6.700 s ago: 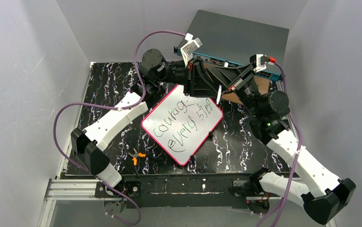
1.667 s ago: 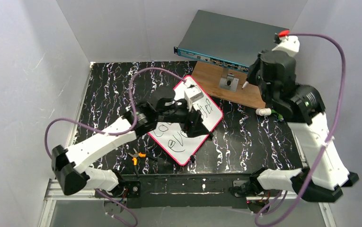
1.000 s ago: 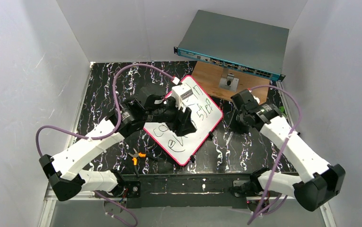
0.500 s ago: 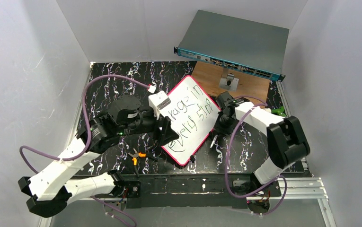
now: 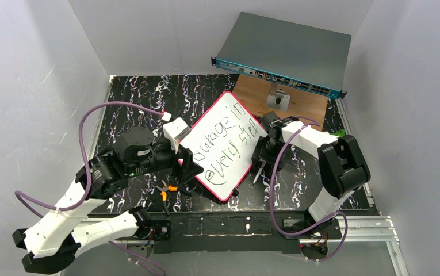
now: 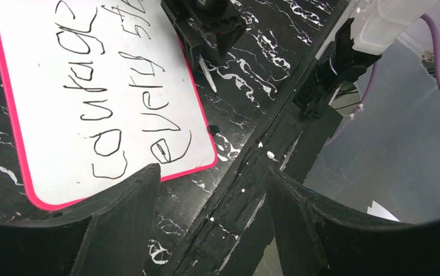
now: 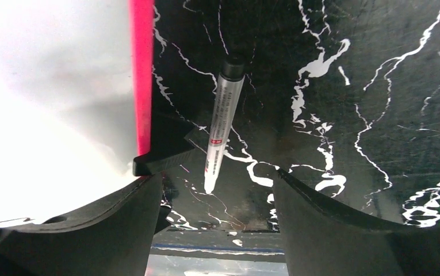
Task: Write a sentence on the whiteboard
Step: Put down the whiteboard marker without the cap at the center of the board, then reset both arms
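Sentence done, pen down: the flat white whiteboard with its thin pink-red frame (image 5: pixel 233 177) lies cornerwise in the middle of the black white-veined marble table (image 5: pixel 137 98), carrying the black handwritten sentence (image 5: pixel 223 141) "courage in every step" in two slanted lines. By our reading, the writing is finished.

The left gripper (image 5: pixel 190 167) hovers at the board's near-left edge with its jaws spread and nothing between them. In its wrist view the board's lower corner sits just beyond the fingers (image 6: pixel 131 207). The right gripper (image 7: pixel 216 175) is also spread wide, straddling the slim white marker with a black end (image 7: pixel 220 123). The marker lies loose on the table just beside the board's right edge, touched by neither finger.

We see three risks. The marker is round and free, so a sideways brush from either right finger as that arm lifts could send it rolling toward the table's near edge (image 6: pixel 246 172). A low swing by the left gripper could catch the frame and skid the board, or drag across the ink and smear the words. The purple cable (image 5: pixel 275 172) looping off the right arm hangs close over the marker and could snag it. We cannot tell whether the marker is capped.

The grey-teal network switch box (image 5: pixel 286 52) and the orange-handled pliers (image 5: pixel 165 188) lie well clear.
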